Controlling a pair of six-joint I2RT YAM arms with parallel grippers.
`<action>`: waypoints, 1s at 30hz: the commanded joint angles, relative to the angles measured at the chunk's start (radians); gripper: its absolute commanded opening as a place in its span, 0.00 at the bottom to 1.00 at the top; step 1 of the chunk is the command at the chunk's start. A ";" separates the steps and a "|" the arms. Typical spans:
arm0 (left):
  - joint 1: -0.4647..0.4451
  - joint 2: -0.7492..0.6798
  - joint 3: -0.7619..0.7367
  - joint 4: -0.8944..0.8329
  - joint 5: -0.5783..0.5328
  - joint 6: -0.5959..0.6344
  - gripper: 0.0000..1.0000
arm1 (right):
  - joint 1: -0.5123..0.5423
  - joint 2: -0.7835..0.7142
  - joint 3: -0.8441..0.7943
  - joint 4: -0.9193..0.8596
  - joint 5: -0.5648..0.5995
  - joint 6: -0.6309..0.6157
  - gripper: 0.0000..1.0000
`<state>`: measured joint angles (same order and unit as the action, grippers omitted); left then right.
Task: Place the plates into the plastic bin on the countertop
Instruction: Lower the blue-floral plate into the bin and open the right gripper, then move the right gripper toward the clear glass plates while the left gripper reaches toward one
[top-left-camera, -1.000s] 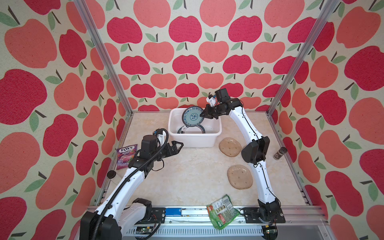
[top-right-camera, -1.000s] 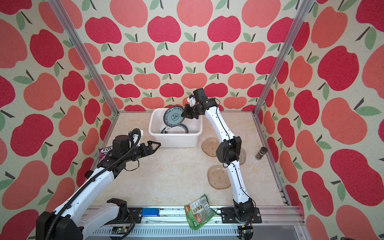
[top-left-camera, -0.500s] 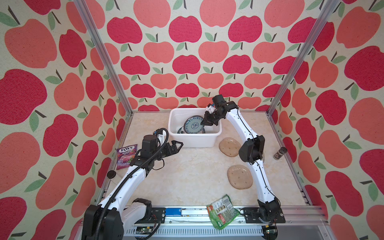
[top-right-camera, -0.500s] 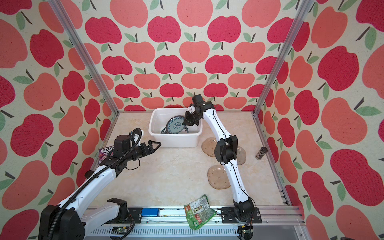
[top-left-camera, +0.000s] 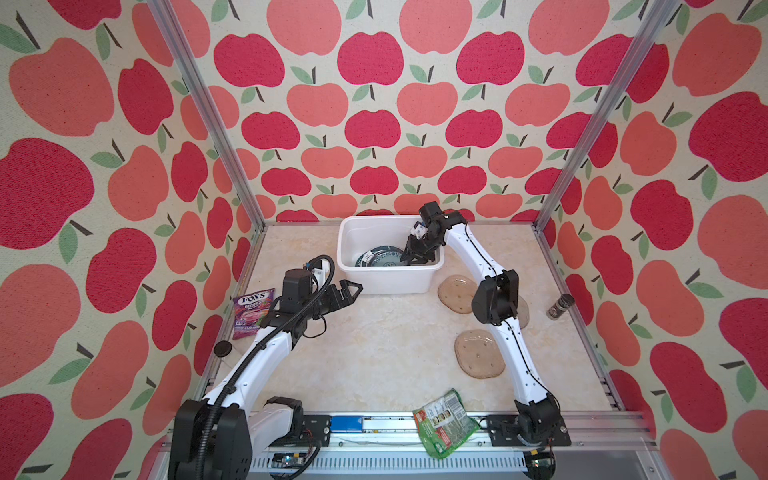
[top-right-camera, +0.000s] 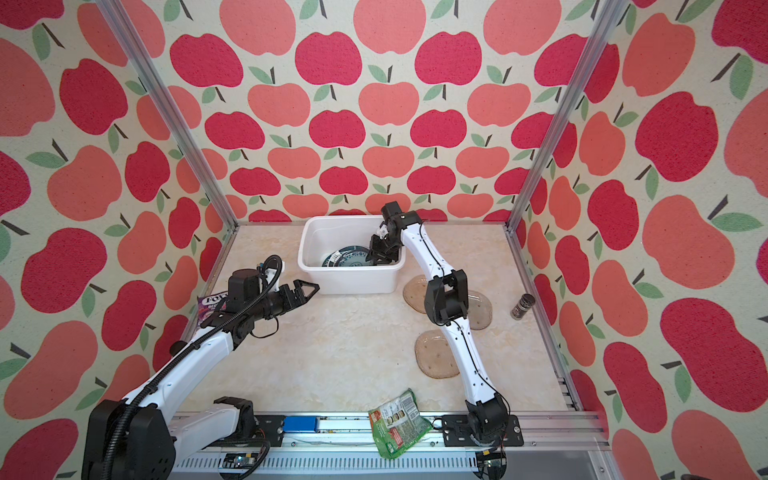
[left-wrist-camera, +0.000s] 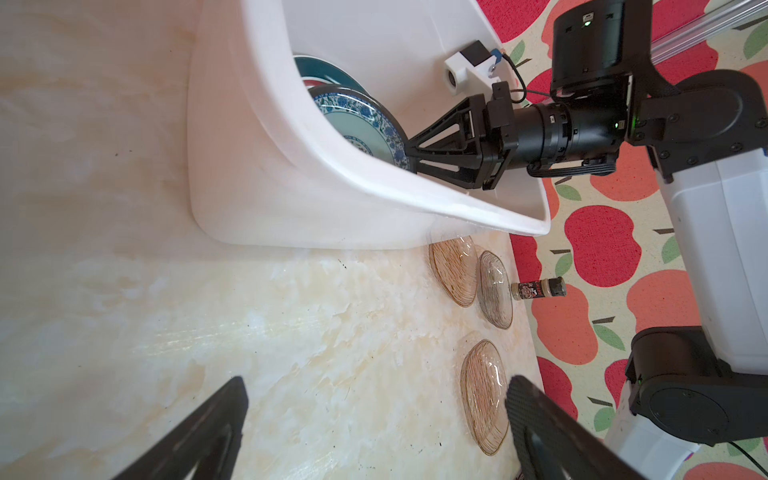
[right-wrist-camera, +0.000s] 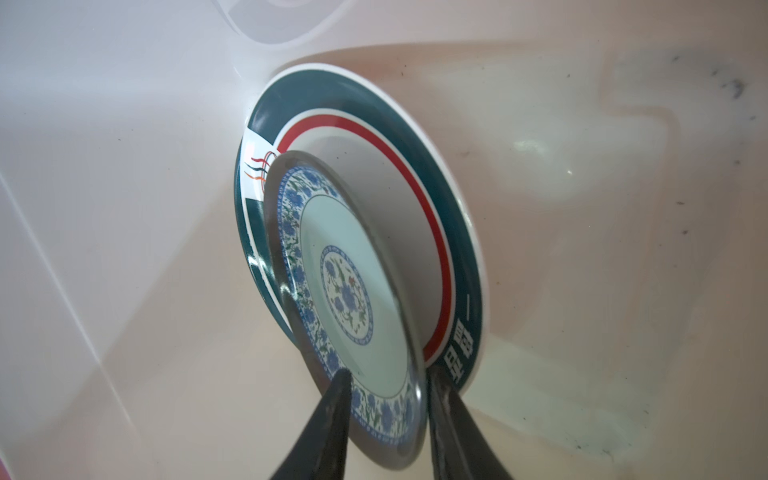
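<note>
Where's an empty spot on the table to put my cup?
The countertop is bare in the middle, between the plastic bin, the left gripper and the green packet. The right side is crowded with amber plates and the right arm.

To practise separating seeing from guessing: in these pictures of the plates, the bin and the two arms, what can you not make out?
Rightmost amber plate: in both top views the right arm's elbow covers part of it.
Teal-rimmed plate: in the right wrist view the floral plate hides its centre.
Right tool: straddles the floral plate's rim; contact unclear there.
Jar label: too small in both top views.
</note>
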<state>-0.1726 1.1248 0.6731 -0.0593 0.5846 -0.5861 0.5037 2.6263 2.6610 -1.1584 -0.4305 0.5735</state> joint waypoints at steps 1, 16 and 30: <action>0.006 -0.001 0.005 0.013 0.016 0.027 0.99 | 0.006 -0.049 0.018 -0.018 0.027 -0.003 0.36; -0.121 0.029 0.095 -0.061 -0.093 0.127 0.99 | 0.024 -0.352 0.062 0.034 0.080 -0.077 0.45; -0.459 0.338 0.368 -0.147 -0.118 0.337 0.99 | 0.025 -1.257 -1.212 0.633 0.245 -0.034 0.45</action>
<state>-0.5873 1.4158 0.9699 -0.1455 0.4442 -0.3431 0.5381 1.4654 1.6257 -0.6498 -0.2470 0.4927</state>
